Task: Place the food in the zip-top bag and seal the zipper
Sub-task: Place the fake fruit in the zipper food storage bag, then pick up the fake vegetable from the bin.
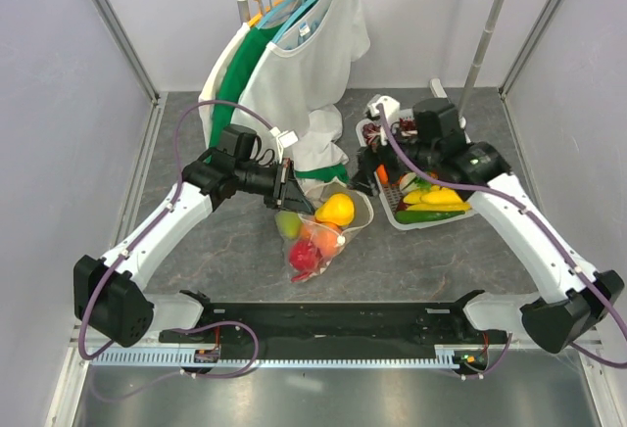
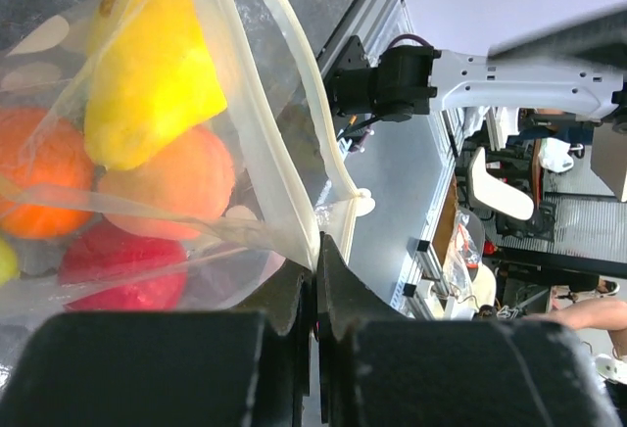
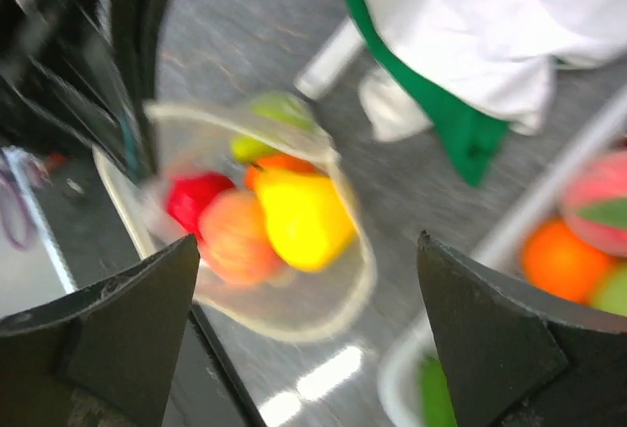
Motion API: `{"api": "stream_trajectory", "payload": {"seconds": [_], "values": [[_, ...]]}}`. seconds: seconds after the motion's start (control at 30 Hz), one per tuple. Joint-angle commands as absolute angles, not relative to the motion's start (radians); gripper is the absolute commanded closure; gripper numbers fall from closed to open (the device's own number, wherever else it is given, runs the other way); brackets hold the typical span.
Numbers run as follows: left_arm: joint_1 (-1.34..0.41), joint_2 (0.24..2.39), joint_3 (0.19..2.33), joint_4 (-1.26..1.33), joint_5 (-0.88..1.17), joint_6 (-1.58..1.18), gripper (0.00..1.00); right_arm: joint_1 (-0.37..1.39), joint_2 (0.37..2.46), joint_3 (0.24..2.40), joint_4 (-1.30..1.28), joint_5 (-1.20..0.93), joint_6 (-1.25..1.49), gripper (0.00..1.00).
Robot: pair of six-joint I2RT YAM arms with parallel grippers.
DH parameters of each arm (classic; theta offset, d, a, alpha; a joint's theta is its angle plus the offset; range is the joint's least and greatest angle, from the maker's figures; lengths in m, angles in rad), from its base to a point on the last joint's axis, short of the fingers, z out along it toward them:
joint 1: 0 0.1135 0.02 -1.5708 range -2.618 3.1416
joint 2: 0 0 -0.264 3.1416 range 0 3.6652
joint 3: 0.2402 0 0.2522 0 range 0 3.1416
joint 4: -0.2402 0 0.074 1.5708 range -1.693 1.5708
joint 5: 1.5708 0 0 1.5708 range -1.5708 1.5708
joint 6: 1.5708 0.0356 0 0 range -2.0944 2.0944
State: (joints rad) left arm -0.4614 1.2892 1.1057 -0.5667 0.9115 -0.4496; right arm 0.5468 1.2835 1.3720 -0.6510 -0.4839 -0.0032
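Left gripper (image 1: pixel 290 188): clenched on the far-left corner of the mouth of the zip-top bag (image 1: pixel 306 272). In the left wrist view we see the film pinched flat between the pads. The zipper (image 2: pixel 306 94) runs up and away from the pinch, its two lips apart, so it is unsealed.

Right gripper (image 3: pixel 306 243): fingers spread wide, nothing between them. It hovers above the ground between the bag and the white basket (image 1: pixel 397 219).

The bag lies at table centre. Its long axis runs from the mouth at far right to the closed bottom at near left. The mouth gapes toward the basket, that is, toward the right arm. Several pieces of the food (image 1: pixel 312 241) sit inside. A yellow fruit (image 1: pixel 335 210) lies right at the mouth. More pieces lie in the basket.

Our reading: loading is not finished. The right arm is nearer both the basket and the free rim of the mouth, so it is the one to carry. The left pinch anchors one end of the strip, so any sealing stroke would run rightward from it along the zipper.
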Motion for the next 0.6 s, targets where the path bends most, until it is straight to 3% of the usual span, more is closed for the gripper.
{"api": "stream_trajectory", "payload": {"seconds": [0.0,0.2,0.4,0.57], "values": [[-0.453,1.253,1.100,-0.528,0.956,-0.482,0.98,0.427,1.233,1.460,-1.114,-0.518,-0.465,0.02],[-0.453,1.255,1.095,-0.519,0.960,-0.489,0.98,0.396,1.192,1.454,-1.437,-0.330,-0.948,0.09],[-0.453,1.252,1.098,-0.519,0.960,-0.492,0.98,0.459,1.190,1.407,-1.459,-0.049,-1.083,0.21],[-0.453,1.250,1.094,-0.517,0.951,-0.488,0.98,0.468,1.128,1.292,-1.430,-0.006,-1.160,0.28]]}}
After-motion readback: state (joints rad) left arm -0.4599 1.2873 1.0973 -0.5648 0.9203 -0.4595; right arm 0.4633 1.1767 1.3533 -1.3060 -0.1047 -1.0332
